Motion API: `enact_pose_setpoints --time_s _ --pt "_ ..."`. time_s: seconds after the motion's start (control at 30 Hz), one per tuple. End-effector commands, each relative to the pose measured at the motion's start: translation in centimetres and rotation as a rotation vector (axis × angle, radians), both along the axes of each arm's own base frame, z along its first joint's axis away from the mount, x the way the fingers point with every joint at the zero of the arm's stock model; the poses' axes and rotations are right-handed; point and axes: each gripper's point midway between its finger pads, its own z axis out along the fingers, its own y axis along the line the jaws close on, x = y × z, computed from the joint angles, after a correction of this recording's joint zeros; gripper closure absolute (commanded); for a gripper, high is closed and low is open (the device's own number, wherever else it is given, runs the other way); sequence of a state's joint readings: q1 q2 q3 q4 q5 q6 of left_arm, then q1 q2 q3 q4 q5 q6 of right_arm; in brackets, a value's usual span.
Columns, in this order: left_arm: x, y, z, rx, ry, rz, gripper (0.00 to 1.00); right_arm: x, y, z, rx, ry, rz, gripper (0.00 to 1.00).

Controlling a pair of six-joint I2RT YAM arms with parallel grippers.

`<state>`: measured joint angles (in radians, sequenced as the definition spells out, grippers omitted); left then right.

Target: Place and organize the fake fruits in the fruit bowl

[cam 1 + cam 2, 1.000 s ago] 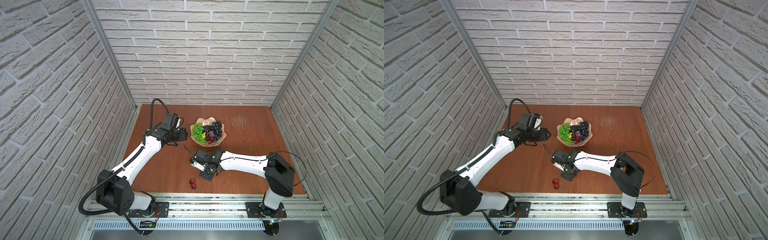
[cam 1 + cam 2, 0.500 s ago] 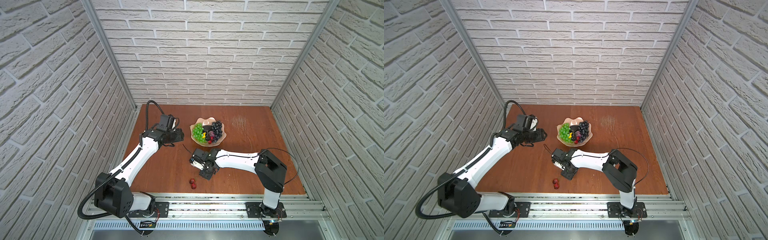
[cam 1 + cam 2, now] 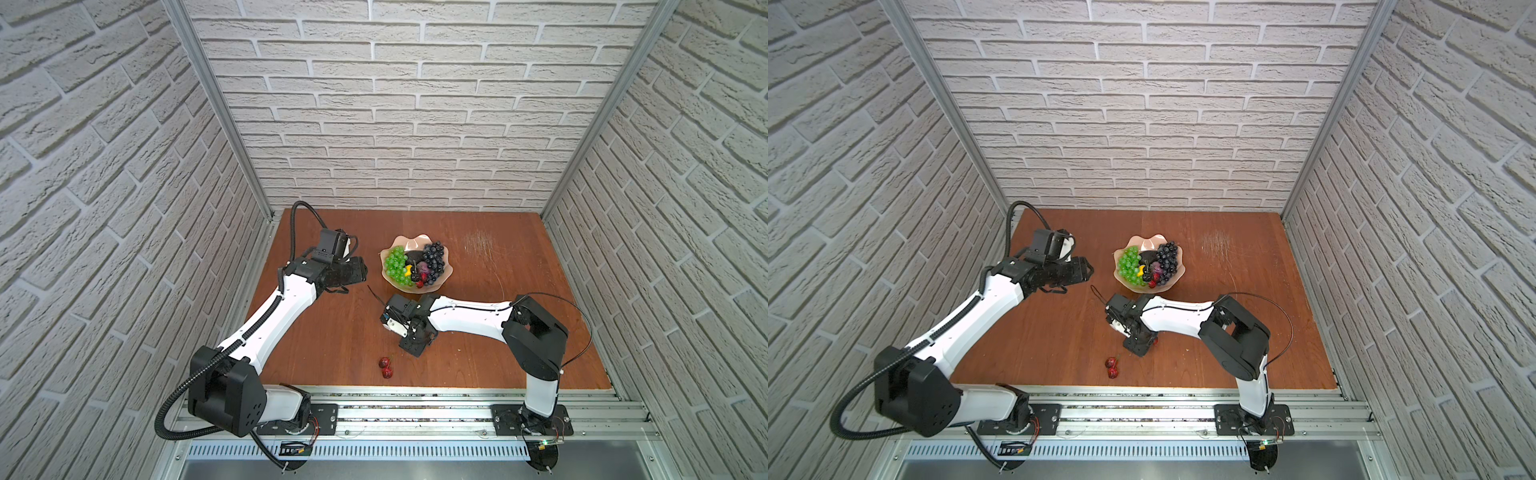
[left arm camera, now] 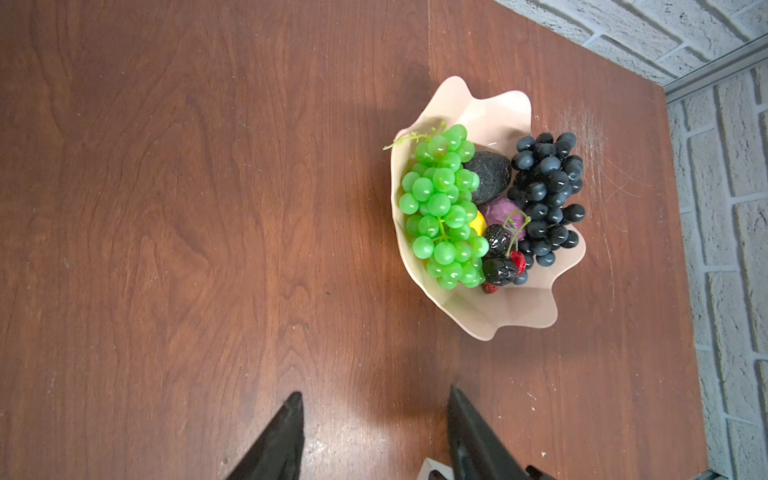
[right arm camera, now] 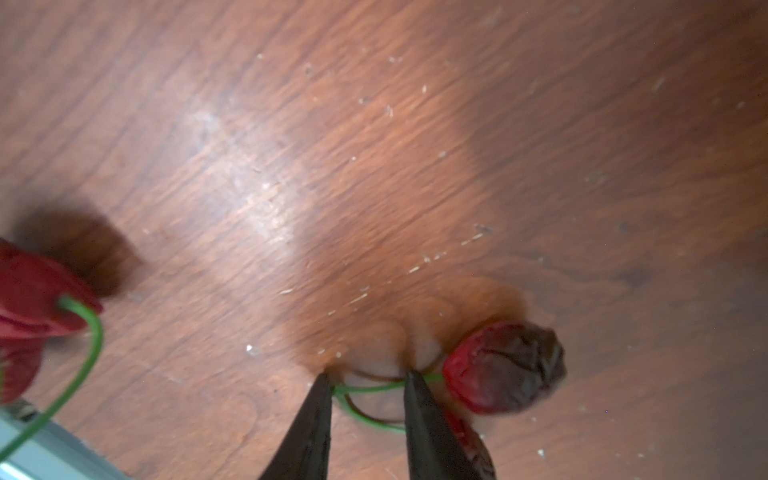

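Note:
The pale pink fruit bowl holds the green grape bunch, dark grape bunch, avocado, lemon, purple fruit, black berries and a red cherry. My right gripper points down at the table. Its jaws stand narrowly apart astride the green stem of a red cherry. Another cherry pair lies nearer the front edge. My left gripper hovers open and empty left of the bowl.
The brown wooden table is boxed in by brick-patterned walls on three sides, with a metal rail along its front edge. A thin dark cable lies between the two grippers.
My right arm's elbow has swung left while its gripper stayed low over the cherry stem, jaws narrowing. The left arm has barely shifted.

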<state>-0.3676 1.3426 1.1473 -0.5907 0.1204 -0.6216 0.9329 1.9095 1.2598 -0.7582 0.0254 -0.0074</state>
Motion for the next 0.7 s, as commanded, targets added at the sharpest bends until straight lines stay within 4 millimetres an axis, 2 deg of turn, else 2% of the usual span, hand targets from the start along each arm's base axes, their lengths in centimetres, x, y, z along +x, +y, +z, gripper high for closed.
enact_pose_setpoints --time_s 0.0,0.07,0.23,0.43,0.67 --pt "-0.1 0.5 0.8 -0.002 -0.037 0.011 0.44 -0.5 -0.2 -0.8 0.003 0.023 -0.014 0.82" --pt "-0.1 0.6 0.8 -0.001 -0.037 0.015 0.44 -0.3 -0.1 -0.3 0.01 0.013 -0.017 0.89" --pt "-0.2 0.8 0.8 0.002 -0.039 0.02 0.44 0.3 0.2 2.0 0.044 -0.026 -0.028 0.94" --pt "-0.3 0.8 0.7 0.002 -0.039 0.024 0.44 1.0 1.2 6.2 0.12 -0.078 -0.036 0.94" --pt "-0.3 0.9 0.7 0.006 -0.038 0.024 0.44 1.8 1.5 9.8 0.201 -0.105 -0.074 0.94"
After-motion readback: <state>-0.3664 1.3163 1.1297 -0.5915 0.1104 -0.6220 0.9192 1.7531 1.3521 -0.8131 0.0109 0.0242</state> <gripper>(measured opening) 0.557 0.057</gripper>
